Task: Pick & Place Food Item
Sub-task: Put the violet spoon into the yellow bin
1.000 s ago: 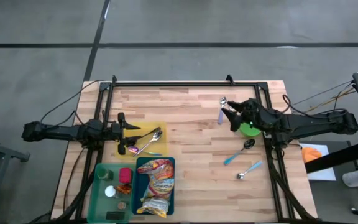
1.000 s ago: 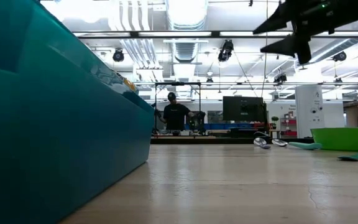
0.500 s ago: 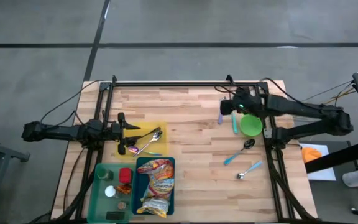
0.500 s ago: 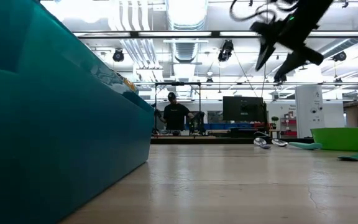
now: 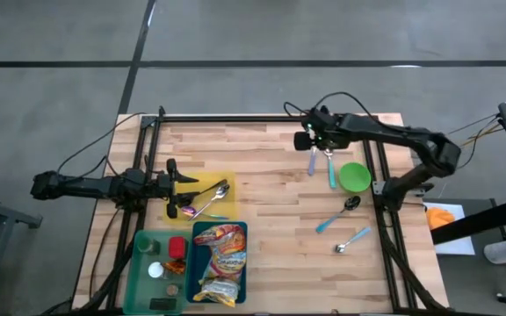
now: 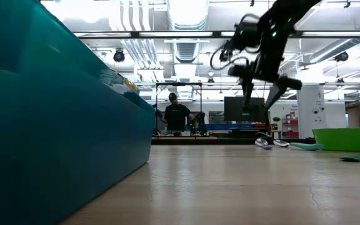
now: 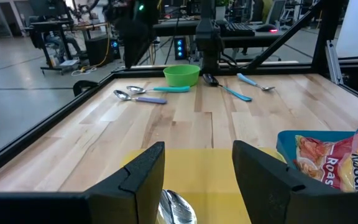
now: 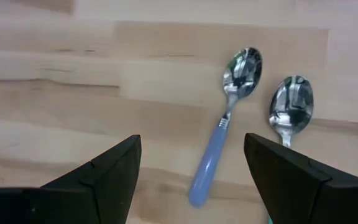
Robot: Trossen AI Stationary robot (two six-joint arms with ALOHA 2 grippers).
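The food item, an orange and yellow noodle packet (image 5: 220, 262), lies in a teal bin (image 5: 192, 263) at the near left; its corner also shows in the left wrist view (image 7: 347, 163). My right gripper (image 5: 306, 139) hangs open over the far part of the table, pointing down above a blue-handled spoon (image 8: 224, 134) and a second spoon (image 8: 291, 106), touching neither. It also shows in the low view (image 6: 260, 103). My left gripper (image 7: 197, 180) stands open at the left, level over a yellow plate (image 5: 202, 186).
A green bowl (image 5: 354, 176) stands by the right edge, with two more spoons (image 5: 336, 216) (image 5: 352, 240) nearer the front. A spoon (image 5: 211, 200) lies on the yellow plate. A green bin (image 5: 140, 268) with small items adjoins the teal bin. The table's middle is bare wood.
My right gripper has swung from beside the green bowl toward the table's far edge and leftward, sinking well down. It has tipped from roughly level to pointing steeply down over the two far spoons, and has stayed open.
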